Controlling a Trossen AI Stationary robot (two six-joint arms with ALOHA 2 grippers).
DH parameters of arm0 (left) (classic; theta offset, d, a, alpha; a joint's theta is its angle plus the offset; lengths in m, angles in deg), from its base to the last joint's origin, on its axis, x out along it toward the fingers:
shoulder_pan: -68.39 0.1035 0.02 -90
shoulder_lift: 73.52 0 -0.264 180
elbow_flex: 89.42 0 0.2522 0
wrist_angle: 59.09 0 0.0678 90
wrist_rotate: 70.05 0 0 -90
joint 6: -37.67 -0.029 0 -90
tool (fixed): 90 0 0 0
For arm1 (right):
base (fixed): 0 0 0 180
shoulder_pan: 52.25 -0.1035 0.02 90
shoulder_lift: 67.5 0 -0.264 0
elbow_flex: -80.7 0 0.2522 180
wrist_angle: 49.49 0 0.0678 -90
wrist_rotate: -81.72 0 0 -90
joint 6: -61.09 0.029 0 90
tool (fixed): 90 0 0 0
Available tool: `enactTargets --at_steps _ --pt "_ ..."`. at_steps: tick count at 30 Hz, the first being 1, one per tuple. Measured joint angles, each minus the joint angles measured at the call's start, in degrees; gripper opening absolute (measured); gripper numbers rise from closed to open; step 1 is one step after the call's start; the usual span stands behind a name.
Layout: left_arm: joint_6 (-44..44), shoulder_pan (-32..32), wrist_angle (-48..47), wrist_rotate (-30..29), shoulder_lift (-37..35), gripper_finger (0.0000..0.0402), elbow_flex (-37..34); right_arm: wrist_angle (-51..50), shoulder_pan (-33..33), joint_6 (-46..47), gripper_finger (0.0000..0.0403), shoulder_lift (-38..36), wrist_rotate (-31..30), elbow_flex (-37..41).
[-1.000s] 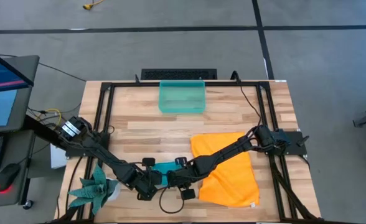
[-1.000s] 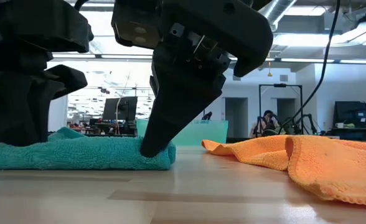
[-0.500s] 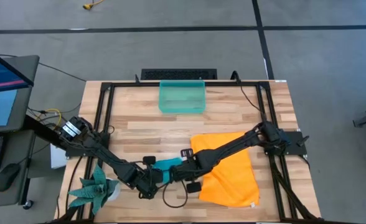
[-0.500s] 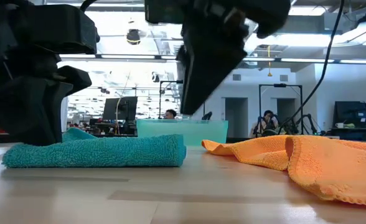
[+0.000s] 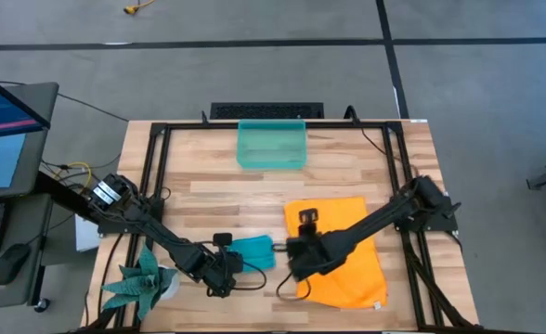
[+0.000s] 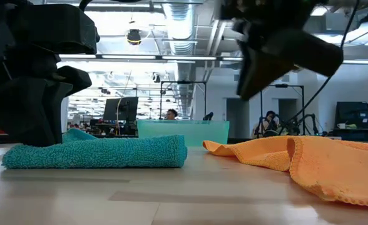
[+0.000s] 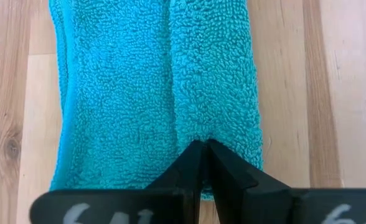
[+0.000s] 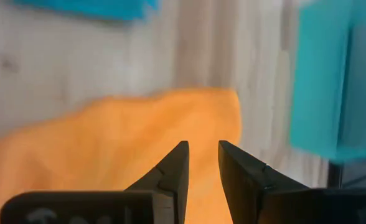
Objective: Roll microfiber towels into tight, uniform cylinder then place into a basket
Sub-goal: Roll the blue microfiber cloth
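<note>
The teal-blue towel (image 5: pixel 254 250) lies folded into a flat, partly rolled band (image 7: pixel 158 93) on the table near its front edge. My left gripper (image 7: pixel 203 146) is shut, its tips on the band's left end (image 6: pixel 30 140). My right gripper (image 5: pixel 293 262) is slightly open and empty (image 8: pixel 201 152). It hangs raised (image 6: pixel 250 84) over the left edge of the orange towel (image 5: pixel 347 250), which lies spread and rumpled on the table. The translucent teal-green basket (image 5: pixel 271 146) stands at the far middle. My left gripper rests its shut fingertips on the teal towel's left end, at the groove (image 7: pixel 201 134) between the thicker rolled part and the flatter part. The fingers slant down from the table's left side, along the band. Whether they pinch any cloth, I cannot tell. The towel lies flat on the table.
A green spiky plant (image 5: pixel 141 278) stands at the front left, beside my left arm. A black metal frame (image 5: pixel 157 176) runs around the table top. Bare wood lies between the towels and the basket.
My right gripper has come off the teal towel's right end, risen, and gone toward the table's right edge, over the orange towel. The teal towel's right end has shifted a little to the right and stands a bit higher. My left gripper has stayed on the towel.
</note>
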Motion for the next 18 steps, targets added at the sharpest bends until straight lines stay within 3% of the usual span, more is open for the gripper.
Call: enactTargets --at_steps 4,9,13,18 --pt "0.1 0.0 0.0 0.0 0.0 0.002 0.0 6.4 0.8 3.0 0.0108 -7.4 0.1 9.1" --pt "0.2 0.1 0.1 -0.1 0.0 0.002 0.0 30.0 0.9 -2.5 0.0108 -14.4 4.1 19.8" --pt "0.6 0.1 0.1 0.0 0.0 0.002 0.0 46.2 0.8 -6.5 0.0108 -14.5 11.9 23.6" --pt "0.6 0.1 0.1 0.0 0.0 0.002 0.0 56.2 0.3 -10.7 0.0108 -9.6 21.0 23.7"
